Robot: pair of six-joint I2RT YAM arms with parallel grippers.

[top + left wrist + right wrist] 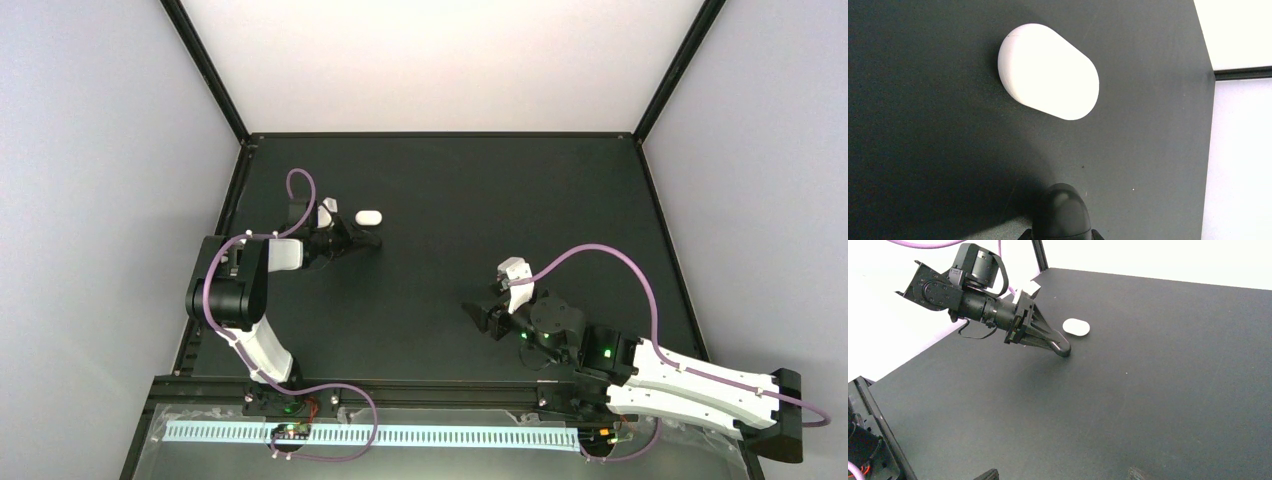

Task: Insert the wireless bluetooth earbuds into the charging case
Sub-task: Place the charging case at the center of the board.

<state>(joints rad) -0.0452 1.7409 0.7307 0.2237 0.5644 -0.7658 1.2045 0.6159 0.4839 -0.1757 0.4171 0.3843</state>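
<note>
While searching all three views for the wireless bluetooth earbuds, found none; cannot place them, whether inside the shell or hidden elsewhere. Found only the charging case: white, pill-shaped, lid down, lying flat toward the far left of the table. Left gripper pinched fully shut on nothing visible, tip down at or just above the tabletop, just beside the case on its near side and not quite touching. Right gripper hovering well apart at the near right, jaws spread, nothing seen between them. Worth fearing first: nudging with that closed tip and sending a smooth, rounded, probably light shell skating or spinning away instead of opening. Next: prying at the lid one-handed, without a brace from the other side, and so tipping or flipping the case. Also: dragging the tip hard along the table and jamming. Last: carrying on blind, buds unlocated, and closing on empty air or knocking an unseen bud over the edge.
</note>
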